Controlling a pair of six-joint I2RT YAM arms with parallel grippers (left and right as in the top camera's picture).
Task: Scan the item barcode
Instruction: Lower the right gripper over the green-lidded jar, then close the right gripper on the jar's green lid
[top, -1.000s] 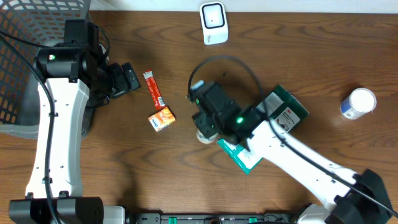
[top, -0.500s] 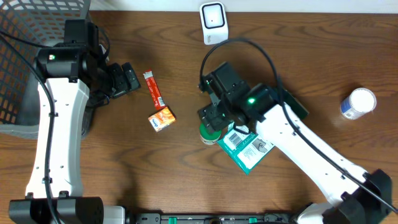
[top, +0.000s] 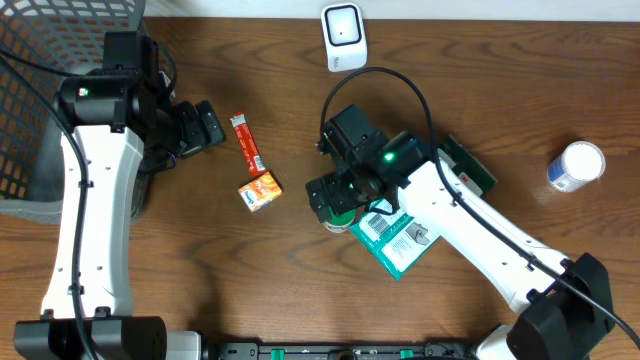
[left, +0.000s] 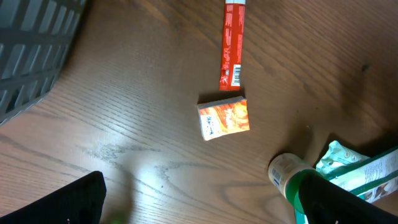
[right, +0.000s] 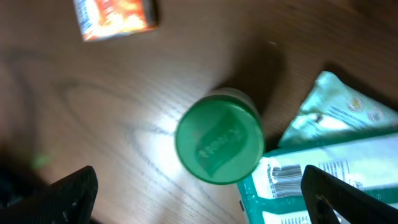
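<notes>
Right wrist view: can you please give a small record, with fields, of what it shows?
right pincer: open
bottle: green lid facing the camera, between the pincer fingers, not gripped
wipes pack: beside the bottle, barcode facing up
orange box: at top edge, apart from the bottle

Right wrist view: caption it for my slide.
Open right gripper above a green-lidded bottle beside a teal pack with barcode showing.
</notes>
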